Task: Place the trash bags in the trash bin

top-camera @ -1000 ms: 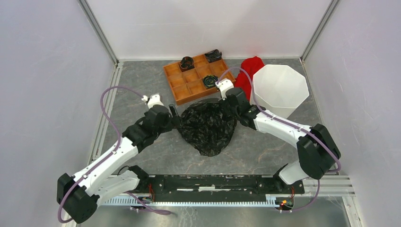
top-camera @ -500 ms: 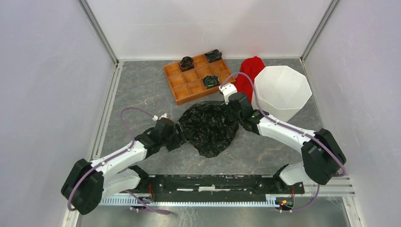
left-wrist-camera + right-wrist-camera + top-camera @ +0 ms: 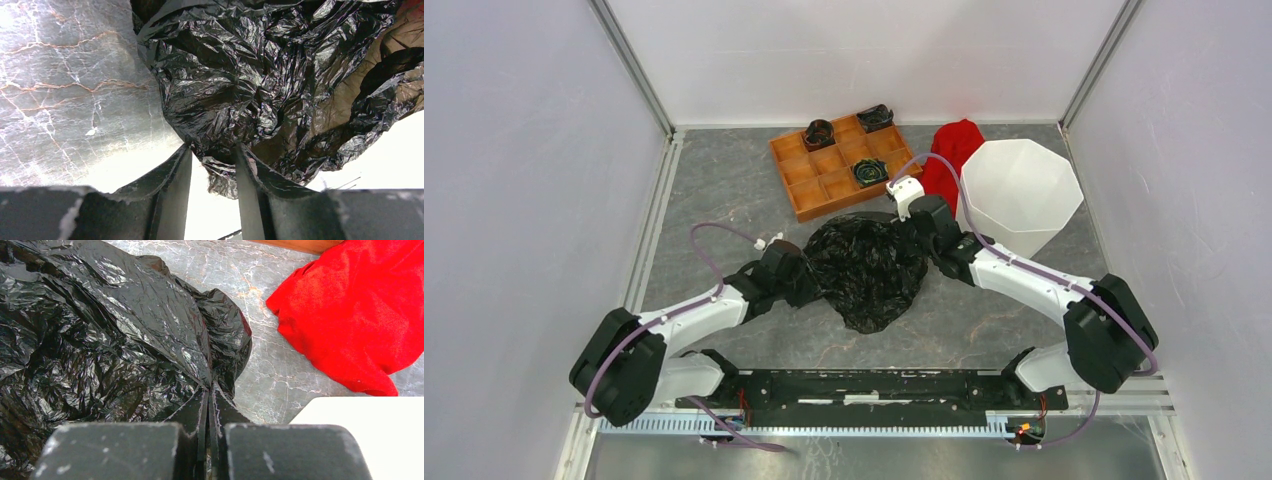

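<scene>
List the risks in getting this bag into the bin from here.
1. The left gripper has its fingers apart around just a small fold at the edge of the trash bag; that fold may slip out on lifting.
2. The right gripper is shut on a thin ridge of film, which could tear or pull free.
3. The trash bin stands beside the red cloth; the loose bag might drape over its rim or tip it.

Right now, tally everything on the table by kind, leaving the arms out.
Black trash bag: 1
White trash bin: 1
Red cloth: 1
Orange-brown tray: 1
Small dark bundles in the tray: 3
Total: 7
</scene>
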Tool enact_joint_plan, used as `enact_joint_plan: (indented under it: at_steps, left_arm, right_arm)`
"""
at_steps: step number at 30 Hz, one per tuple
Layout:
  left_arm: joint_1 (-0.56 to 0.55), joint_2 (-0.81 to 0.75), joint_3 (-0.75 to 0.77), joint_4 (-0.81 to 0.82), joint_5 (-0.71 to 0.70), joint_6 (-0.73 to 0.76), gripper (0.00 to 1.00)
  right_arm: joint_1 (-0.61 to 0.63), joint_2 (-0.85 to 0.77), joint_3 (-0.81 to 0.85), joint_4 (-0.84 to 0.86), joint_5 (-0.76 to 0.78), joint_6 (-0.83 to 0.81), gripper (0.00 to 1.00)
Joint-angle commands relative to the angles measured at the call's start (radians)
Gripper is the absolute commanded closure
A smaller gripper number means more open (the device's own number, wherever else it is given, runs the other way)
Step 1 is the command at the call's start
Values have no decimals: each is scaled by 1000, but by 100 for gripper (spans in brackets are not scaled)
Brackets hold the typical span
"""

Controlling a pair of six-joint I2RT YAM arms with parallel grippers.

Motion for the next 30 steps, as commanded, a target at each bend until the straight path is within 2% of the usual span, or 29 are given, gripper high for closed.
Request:
enact_joint_plan:
  at_steps: [1, 6, 10, 14, 17, 19, 21, 25, 27, 28, 30]
  left_arm:
    - [6, 0, 14, 42, -25, -45, 58]
    - [6, 9, 44, -14, -79, 2, 79]
    - [7, -113, 56, -170, -180, 77, 89]
    - [7, -222, 31, -258, -256, 140, 94]
    - [29, -194, 100, -314, -304, 194, 98]
    - [74, -143, 219, -347, -301, 250, 98]
    - [133, -87, 386, -374, -259, 319, 98]
    - [201, 12, 888, -477, -179, 463, 98]
    - [199, 31, 1137, -505, -114, 520, 98]
    - [199, 17, 1219, -490, -73, 534, 98]
    - [199, -58, 1247, -402, -34, 545, 98]
  right_arm:
    - [-1, -36, -6, 33, -15, 7, 100]
    - [2, -47, -10, 15, -23, 4, 100]
    - [16, -82, -17, -44, -53, 3, 100]
    - [27, -138, -101, -24, -156, 60, 99]
    - [28, -131, -111, 1, -191, 122, 100]
    - [22, -82, -2, -75, -149, 149, 100]
    - [21, -29, 194, -188, -113, 124, 100]
    - [22, 36, 741, -406, -24, 9, 100]
    - [24, 24, 957, -439, -59, -39, 100]
    - [26, -13, 985, -397, -97, -53, 100]
    - [27, -141, 869, -222, -196, -80, 100]
